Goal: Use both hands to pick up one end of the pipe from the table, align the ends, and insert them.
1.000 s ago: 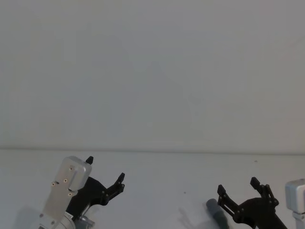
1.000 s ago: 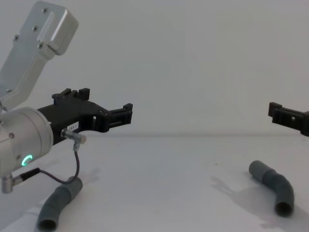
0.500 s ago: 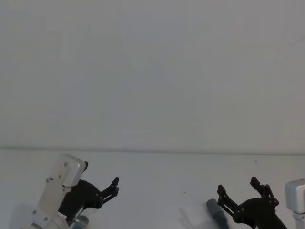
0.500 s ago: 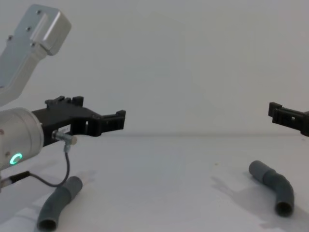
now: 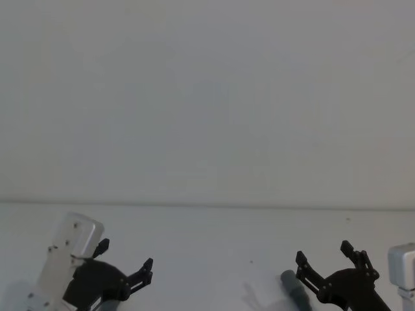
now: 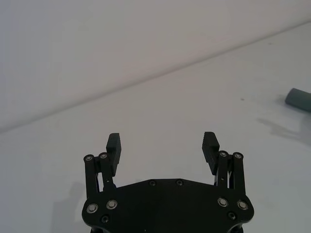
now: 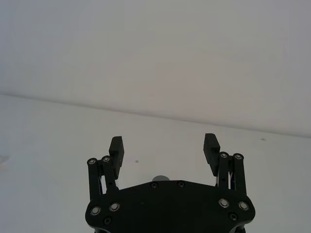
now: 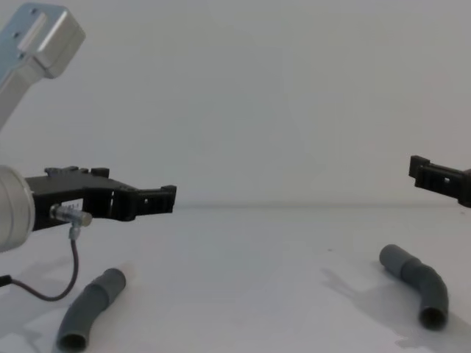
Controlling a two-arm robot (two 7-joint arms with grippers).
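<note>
Matt white table [image 8: 243,287], matt grey pipe pcs [image 8: 90,306], matt black plastic left pincer [image 6: 163,144] & right pincer [image 7: 164,144].

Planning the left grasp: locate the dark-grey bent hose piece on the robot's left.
In the chest view, the dark-grey bent hose piece lies on the white table at the robot's left, below the open left gripper, untouched.

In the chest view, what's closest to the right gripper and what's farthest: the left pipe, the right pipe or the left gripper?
1. Right pipe, on the table below the right gripper.
2. Left gripper, across on the left, raised.
3. Left pipe, lying low at the far left.
</note>
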